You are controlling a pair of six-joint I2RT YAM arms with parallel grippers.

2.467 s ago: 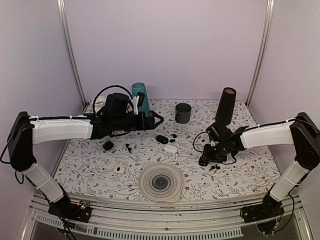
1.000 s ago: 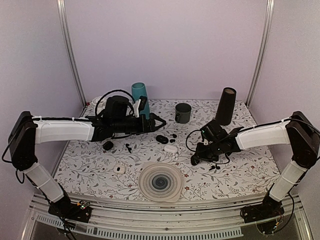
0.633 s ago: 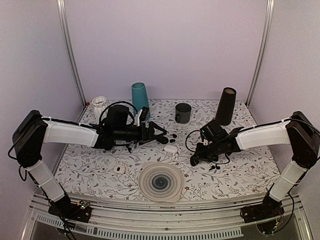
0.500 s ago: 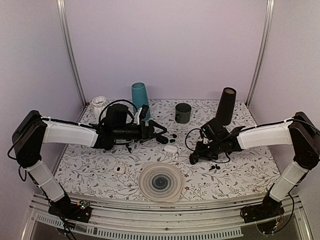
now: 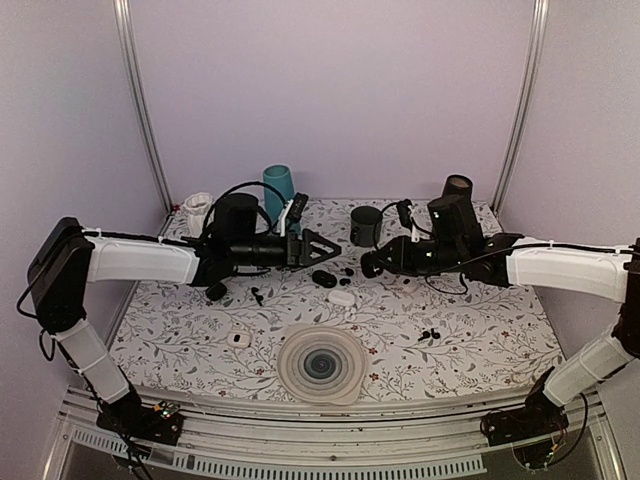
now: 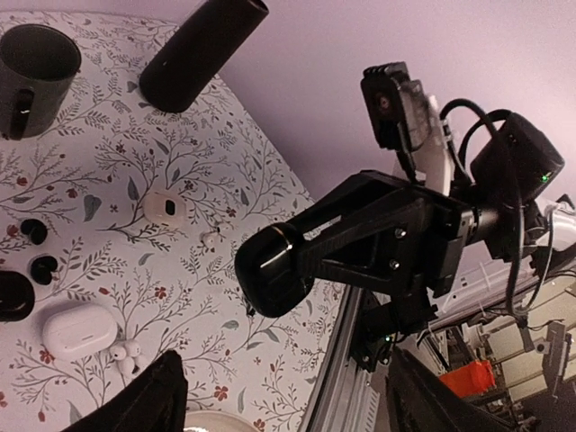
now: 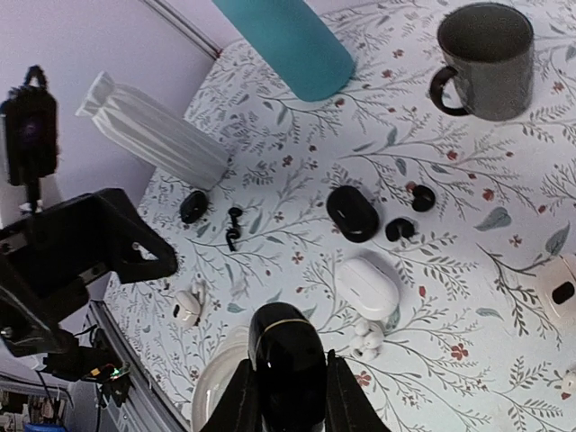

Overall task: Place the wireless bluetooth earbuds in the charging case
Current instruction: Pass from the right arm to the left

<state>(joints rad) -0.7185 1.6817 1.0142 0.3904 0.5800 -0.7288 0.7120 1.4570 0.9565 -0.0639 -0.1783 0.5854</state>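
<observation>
Soft, even light leaves only faint shadows on the floral table (image 5: 480, 350). The 2 wrist views are sharp, near edges slightly blurred.

1. A glossy black case (image 7: 286, 342) is gripped from both sides by the fingers (image 7: 241, 400) of the right gripper (image 7: 289, 367), above the floral table (image 7: 504, 180).
2. A closed white case (image 7: 369, 286) is seen beyond it, with white earbuds (image 7: 364, 340) just beside its near edge.
3. A second black case (image 7: 352, 213) is seen farther off, with two black earbuds (image 7: 422, 197) near it.
4. A dark mug (image 7: 481, 58) and a teal cylinder (image 7: 288, 40) are seen at the far side.
</observation>
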